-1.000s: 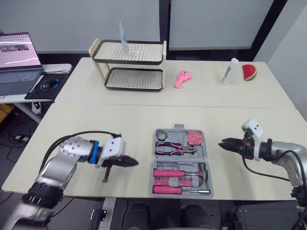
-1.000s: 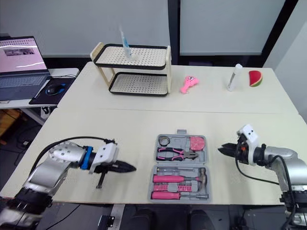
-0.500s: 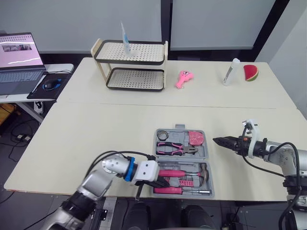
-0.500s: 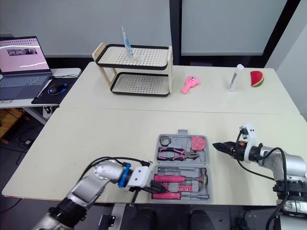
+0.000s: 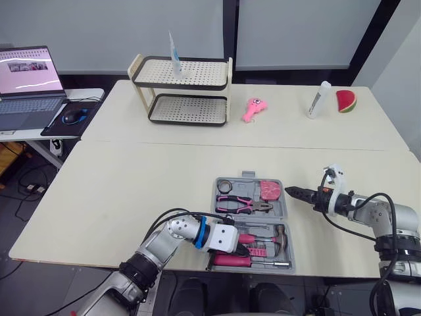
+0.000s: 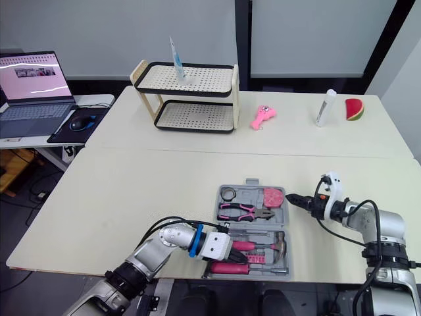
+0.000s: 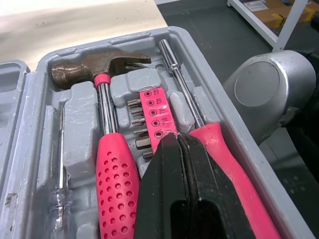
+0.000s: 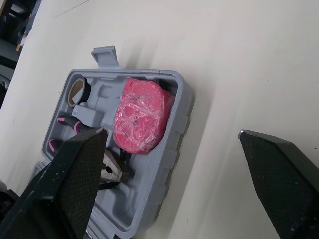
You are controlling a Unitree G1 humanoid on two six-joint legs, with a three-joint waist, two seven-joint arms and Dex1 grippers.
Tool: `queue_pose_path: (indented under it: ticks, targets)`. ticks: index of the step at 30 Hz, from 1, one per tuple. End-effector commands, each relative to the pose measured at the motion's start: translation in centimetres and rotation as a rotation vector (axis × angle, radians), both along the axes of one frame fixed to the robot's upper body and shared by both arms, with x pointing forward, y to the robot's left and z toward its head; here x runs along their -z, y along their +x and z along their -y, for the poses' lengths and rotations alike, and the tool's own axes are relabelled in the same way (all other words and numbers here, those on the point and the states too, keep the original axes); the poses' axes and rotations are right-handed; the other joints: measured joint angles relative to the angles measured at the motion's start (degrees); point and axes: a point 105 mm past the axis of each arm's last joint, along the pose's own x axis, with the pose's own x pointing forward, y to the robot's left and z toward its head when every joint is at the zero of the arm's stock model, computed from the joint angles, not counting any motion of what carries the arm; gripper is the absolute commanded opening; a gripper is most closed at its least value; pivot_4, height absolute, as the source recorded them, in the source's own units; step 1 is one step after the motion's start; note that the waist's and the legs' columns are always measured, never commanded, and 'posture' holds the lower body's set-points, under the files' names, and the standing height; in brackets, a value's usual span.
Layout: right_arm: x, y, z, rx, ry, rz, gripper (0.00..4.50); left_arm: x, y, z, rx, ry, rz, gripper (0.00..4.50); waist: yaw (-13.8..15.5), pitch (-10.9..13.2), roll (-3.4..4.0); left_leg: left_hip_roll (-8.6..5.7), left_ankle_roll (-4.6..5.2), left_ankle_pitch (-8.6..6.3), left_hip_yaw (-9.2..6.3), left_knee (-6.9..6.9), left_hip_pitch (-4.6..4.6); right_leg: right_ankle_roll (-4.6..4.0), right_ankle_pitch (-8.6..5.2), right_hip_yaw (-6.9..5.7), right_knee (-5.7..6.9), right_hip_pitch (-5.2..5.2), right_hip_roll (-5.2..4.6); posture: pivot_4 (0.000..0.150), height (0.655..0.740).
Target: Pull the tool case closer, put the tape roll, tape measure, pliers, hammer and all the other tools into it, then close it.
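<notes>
The grey tool case (image 5: 283,208) lies open at the table's front centre. Its far half holds the tape roll (image 5: 223,186), the pink-handled pliers (image 5: 240,205) and the pink tape measure (image 5: 267,190). The near half holds the hammer (image 7: 99,64), a pink bit holder (image 7: 155,112) and a pink-handled screwdriver (image 7: 219,149). My left gripper (image 5: 245,249) is shut, its tips low over the bit holder in the near half. My right gripper (image 5: 293,191) hovers just right of the case by the tape measure (image 8: 142,115), fingers (image 8: 75,169) spread wide, holding nothing.
At the back of the table stand a two-tier rack (image 5: 184,89), a pink toy (image 5: 250,108), a white tube (image 5: 316,99) and a watermelon slice (image 5: 345,101). A laptop (image 5: 26,79) sits on a side desk to the left.
My left gripper has swung right from beside the case to over its near half. My right gripper has moved left toward the case and opened.
</notes>
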Motion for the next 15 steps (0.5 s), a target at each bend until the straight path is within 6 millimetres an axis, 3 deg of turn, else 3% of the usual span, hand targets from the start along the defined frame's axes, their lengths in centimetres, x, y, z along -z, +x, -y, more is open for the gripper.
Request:
queue_pose_path:
  ticks: [1,8,15]
  targets:
    - [-0.8,0.1,-0.1,-0.004,0.020,0.025,4.48,1.7,0.3,-2.5,-0.039,0.129,-0.036,0.00,0.0,0.0,0.00,0.01,0.00,0.00,-0.01,0.00,0.01,0.00,0.00,0.00,0.01,0.00,0.02,0.150,0.7400]
    - [0.0,0.7,-0.9,0.010,0.058,-0.017,4.48,0.9,0.5,-3.7,-0.038,0.177,-0.012,0.00,-0.3,0.0,0.02,0.05,0.00,0.00,-0.05,-0.02,0.02,0.00,0.00,0.01,0.01,0.00,0.06,0.150,0.7400]
    - [1.1,2.0,-2.3,0.039,0.112,-0.063,4.48,1.2,0.1,-2.8,-0.050,0.201,-0.023,0.00,-0.3,0.0,0.03,0.05,0.00,0.00,-0.05,-0.02,0.04,0.00,0.00,0.00,0.01,0.01,0.06,0.150,0.7400]
